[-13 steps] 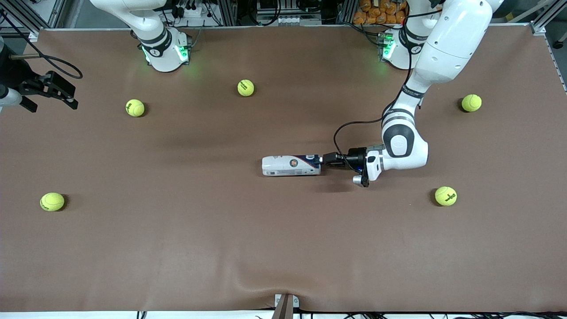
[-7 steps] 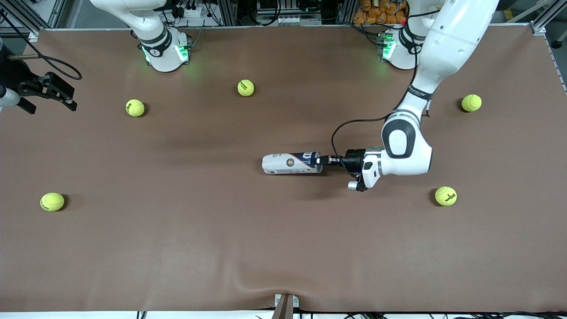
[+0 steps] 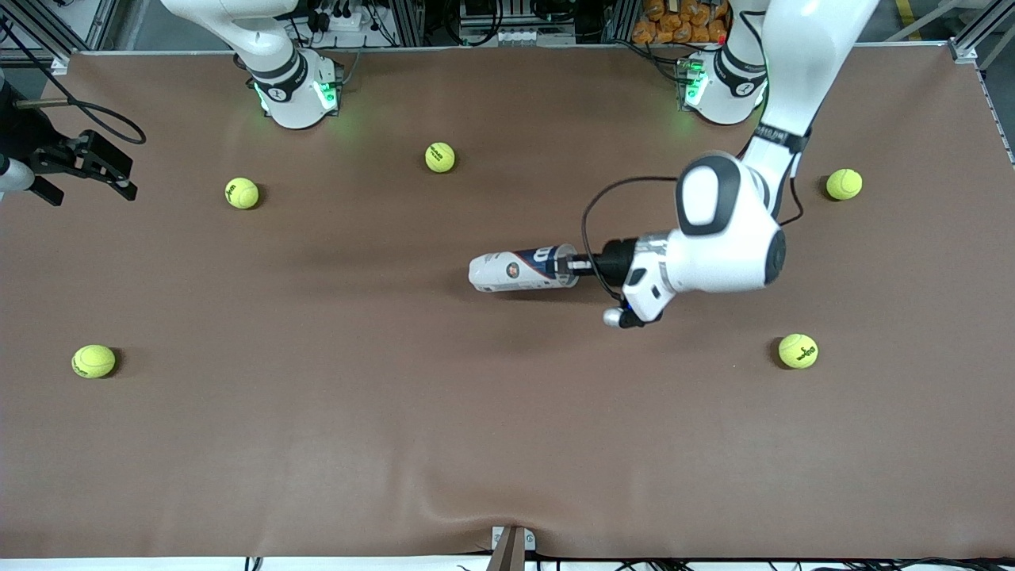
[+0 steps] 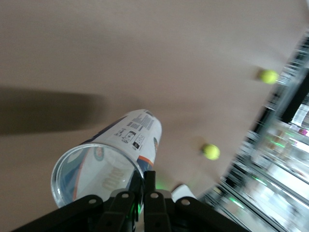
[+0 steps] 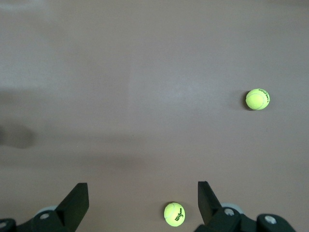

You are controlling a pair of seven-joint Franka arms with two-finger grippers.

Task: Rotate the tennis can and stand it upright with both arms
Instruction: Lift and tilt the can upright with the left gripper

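The tennis can (image 3: 519, 271) is held in the air over the middle of the brown table, its open rim toward the left arm's end. My left gripper (image 3: 572, 266) is shut on that rim and holds the whole can up off the table. In the left wrist view one finger is inside the clear can (image 4: 120, 150) and the other outside, at my left gripper (image 4: 144, 181). The can looks empty. My right gripper (image 3: 93, 190) is open and empty, waiting over the table's edge at the right arm's end. In the right wrist view my right gripper (image 5: 142, 193) shows only bare table and balls.
Several yellow-green tennis balls lie scattered: one (image 3: 440, 157) near the bases, one (image 3: 242, 193) toward the right arm's end, one (image 3: 93, 361) nearer the camera there, and two (image 3: 844, 184) (image 3: 798, 350) toward the left arm's end. The brown cloth wrinkles at the front edge (image 3: 476, 492).
My left arm has risen and turned, lifting the whole can; the can has tilted and shifted slightly toward the bases. The right gripper has barely moved.
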